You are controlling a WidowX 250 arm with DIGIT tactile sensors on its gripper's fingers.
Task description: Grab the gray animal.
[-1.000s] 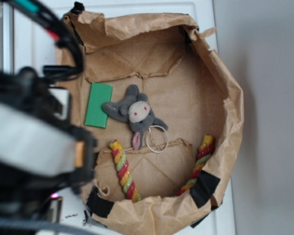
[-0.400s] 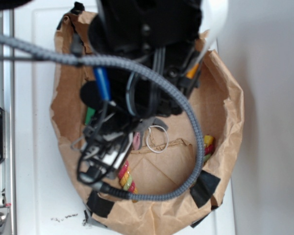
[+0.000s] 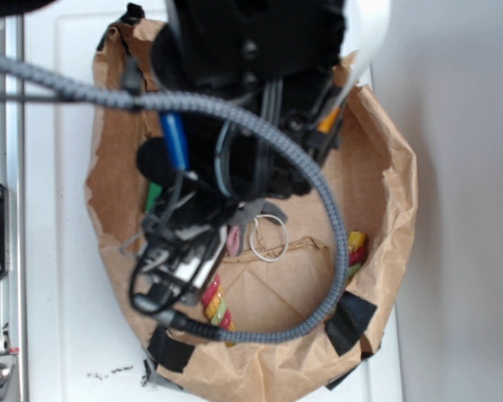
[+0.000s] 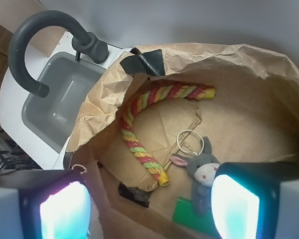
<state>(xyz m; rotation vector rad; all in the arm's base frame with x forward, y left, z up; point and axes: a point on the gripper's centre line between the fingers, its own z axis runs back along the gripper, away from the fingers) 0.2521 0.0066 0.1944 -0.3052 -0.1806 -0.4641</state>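
Note:
In the wrist view the gray animal point(image 4: 202, 174) lies on the floor of a brown paper bag point(image 4: 104, 94), with its cream face up, a pink-lined ear to the left and a white ring point(image 4: 190, 142) just beyond it. My gripper point(image 4: 149, 211) hangs open above the bag. Its right finger point(image 4: 236, 209) is close beside the animal and its left finger point(image 4: 65, 211) is over the bag's wall. Nothing is between them. In the exterior view the arm point(image 3: 243, 126) covers most of the gray animal point(image 3: 268, 211), so only a gray bit, the pink ear and the ring point(image 3: 269, 237) show.
A twisted red-yellow-green rope point(image 4: 144, 149) curves along the bag floor left of the animal, and a flat green rectangle point(image 4: 189, 214) lies under its lower body. The bag's crumpled walls point(image 3: 394, 193) rise all round. A gray sink point(image 4: 55, 109) with a dark faucet point(image 4: 40, 45) stands beyond the bag.
One second ago the arm was left of the bag and the animal lay in full view. It has since swung over the bag and covers the animal. Since 0.4 s ago it has barely moved.

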